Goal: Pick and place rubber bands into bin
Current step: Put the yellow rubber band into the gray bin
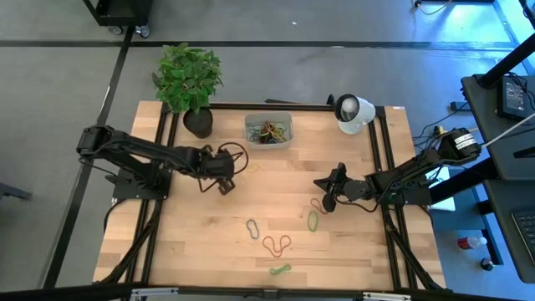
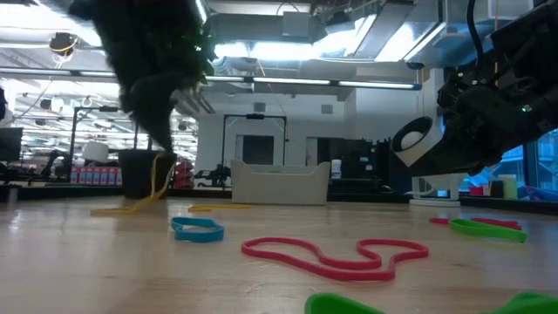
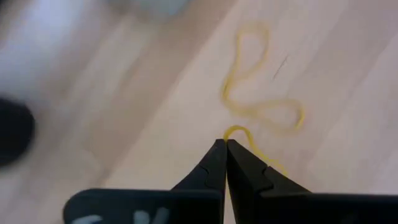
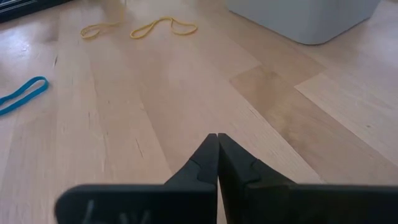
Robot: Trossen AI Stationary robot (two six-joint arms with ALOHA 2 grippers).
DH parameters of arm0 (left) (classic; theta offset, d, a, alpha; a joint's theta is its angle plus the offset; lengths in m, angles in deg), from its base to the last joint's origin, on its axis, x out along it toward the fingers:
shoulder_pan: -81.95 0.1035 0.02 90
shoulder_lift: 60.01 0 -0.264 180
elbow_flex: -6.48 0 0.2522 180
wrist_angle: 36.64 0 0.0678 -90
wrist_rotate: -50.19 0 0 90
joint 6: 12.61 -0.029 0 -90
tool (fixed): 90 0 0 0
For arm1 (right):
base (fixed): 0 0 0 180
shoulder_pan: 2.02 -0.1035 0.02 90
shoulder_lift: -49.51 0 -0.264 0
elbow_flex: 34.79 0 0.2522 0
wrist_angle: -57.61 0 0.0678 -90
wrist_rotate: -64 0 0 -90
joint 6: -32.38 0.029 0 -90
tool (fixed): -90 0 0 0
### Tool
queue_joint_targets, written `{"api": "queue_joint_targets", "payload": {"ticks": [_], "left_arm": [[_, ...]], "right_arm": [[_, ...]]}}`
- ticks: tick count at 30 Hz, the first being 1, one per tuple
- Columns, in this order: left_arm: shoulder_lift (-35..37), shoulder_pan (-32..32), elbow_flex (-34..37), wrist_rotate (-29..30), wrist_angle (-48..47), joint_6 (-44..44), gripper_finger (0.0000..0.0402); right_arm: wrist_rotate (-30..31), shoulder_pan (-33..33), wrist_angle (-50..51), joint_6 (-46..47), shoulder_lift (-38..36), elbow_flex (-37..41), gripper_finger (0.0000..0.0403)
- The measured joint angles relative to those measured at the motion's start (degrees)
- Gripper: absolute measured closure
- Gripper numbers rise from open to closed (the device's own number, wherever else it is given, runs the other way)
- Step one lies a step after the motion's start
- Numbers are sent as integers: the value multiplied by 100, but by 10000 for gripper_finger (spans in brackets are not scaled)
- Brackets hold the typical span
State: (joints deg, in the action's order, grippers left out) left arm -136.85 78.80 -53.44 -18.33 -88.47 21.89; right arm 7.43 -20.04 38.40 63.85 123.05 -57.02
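My left gripper (image 1: 222, 186) (image 3: 225, 143) hangs above the table's middle left, shut on a yellow rubber band (image 2: 158, 183). A second yellow band (image 3: 261, 93) lies flat on the wood beside it. The bin (image 1: 268, 131) stands at the far middle with several bands inside. Blue (image 1: 252, 227), red (image 1: 277, 244) and green (image 1: 313, 220) bands lie on the near half. My right gripper (image 1: 328, 199) (image 4: 217, 138) rests low at the middle right, shut with nothing between its fingers. My left gripper pinches one end loop of the yellow band (image 3: 235, 132) between its two fingertips, coming from above and slanting down. The band hangs slack below the fingers, and its lower end (image 2: 118, 210) lies on the table.
A potted plant (image 1: 189, 79) stands at the far left and a white round lamp (image 1: 354, 113) at the far right. Another green band (image 1: 280, 269) lies near the front edge. A yellow band lies on the wood between the left gripper and the bin.
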Motion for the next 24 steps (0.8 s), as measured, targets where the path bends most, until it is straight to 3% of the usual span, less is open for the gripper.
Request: {"api": "queue_joint_targets", "payload": {"ticks": [5, 13, 24], "left_arm": [[4, 21, -774, 400, -26, -699, 400], [-68, 749, -1640, 740, 88, -1660, 400], [-947, 2125, -2769, 484, 748, -3037, 400]], "right_arm": [[0, 0, -4, 0, 0, 0, 399], [2, 2, -22, -21, 0, 0, 398], [2, 2, -24, -41, 0, 2, 398]]}}
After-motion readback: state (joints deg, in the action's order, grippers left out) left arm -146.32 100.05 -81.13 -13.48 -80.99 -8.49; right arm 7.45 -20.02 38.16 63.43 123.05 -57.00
